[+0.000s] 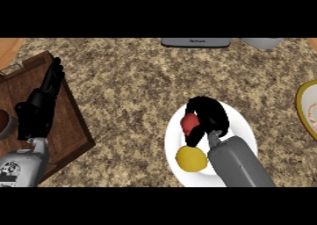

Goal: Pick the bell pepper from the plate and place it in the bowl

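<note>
A white plate (242, 127) lies on the counter at the lower middle right. On it sits a red bell pepper (189, 123), with my right hand (208, 115) curled round it, fingers arched over its top and thumb down its left side. A yellow round fruit (191, 158) lies on the plate's near part, beside my right forearm. The bowl (307, 110), yellow-rimmed with a white inside, is cut off by the right edge. My left hand (39, 105) rests open over the wooden board at the left, fingers pointing away.
A dark wooden board (70, 127) with a raised rim fills the left side, with a brown cup (1, 124) at its left edge. A grey appliance (196, 42) and a pale vessel (263, 42) stand at the counter's far edge.
</note>
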Controlling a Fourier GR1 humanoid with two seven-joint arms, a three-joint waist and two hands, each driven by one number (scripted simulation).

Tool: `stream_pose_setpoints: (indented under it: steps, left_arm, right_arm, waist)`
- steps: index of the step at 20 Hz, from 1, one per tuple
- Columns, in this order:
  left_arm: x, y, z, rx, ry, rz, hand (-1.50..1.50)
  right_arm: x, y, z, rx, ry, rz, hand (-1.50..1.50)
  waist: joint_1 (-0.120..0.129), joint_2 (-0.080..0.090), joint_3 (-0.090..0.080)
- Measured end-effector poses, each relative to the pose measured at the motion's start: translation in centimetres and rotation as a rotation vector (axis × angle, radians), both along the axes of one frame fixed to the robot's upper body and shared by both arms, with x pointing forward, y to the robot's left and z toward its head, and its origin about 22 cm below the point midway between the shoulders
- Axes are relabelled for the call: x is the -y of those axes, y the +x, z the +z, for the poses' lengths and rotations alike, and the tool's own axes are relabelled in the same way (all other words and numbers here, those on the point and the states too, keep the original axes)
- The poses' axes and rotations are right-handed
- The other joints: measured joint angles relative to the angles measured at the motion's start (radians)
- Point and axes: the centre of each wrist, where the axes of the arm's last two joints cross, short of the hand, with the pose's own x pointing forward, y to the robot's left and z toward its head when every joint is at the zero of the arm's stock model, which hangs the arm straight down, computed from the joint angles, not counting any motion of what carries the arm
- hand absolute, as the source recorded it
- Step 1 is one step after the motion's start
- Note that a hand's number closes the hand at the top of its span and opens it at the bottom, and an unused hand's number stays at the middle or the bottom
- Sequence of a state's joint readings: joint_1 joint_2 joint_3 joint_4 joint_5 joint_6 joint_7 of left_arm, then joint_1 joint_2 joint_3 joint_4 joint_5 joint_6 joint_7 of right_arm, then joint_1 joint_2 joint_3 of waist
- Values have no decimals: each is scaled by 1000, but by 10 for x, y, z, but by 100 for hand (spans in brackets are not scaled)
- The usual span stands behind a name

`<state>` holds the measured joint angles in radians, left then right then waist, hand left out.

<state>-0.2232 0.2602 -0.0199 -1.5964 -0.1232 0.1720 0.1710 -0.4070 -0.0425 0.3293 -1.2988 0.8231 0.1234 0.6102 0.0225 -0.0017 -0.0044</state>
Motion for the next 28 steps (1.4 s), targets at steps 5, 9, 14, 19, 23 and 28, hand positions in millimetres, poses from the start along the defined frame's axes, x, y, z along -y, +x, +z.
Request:
stream_pose_setpoints:
  steps: [5,9,14,19,23,28]
  left_arm:
    - [-2,2,-3,-2,2,6,0]
    - [-5,-1,-3,-8,2,11,0]
    - [-6,-3,-3,-10,3,23,0]
    - [-9,-3,-4,-11,2,34,0]
    - [-14,-4,-3,-10,3,30,0]
    - [-12,-2,-2,-8,0,33,0]
  right_arm:
    - [-35,-2,37,177,131,-147,150]
    - [-48,-12,66,344,205,-251,150]
    - [-48,-21,92,498,179,-371,150]
    - [-14,-22,109,587,144,-492,150]
    - [28,-15,110,631,147,-593,150]
    - [91,-14,116,694,172,-711,150]
  waist:
    - [-3,0,3]
    - [-14,-3,4]
    - [-26,-5,4]
    - [-33,-3,4]
    - [-29,0,4]
    - [-29,1,5]
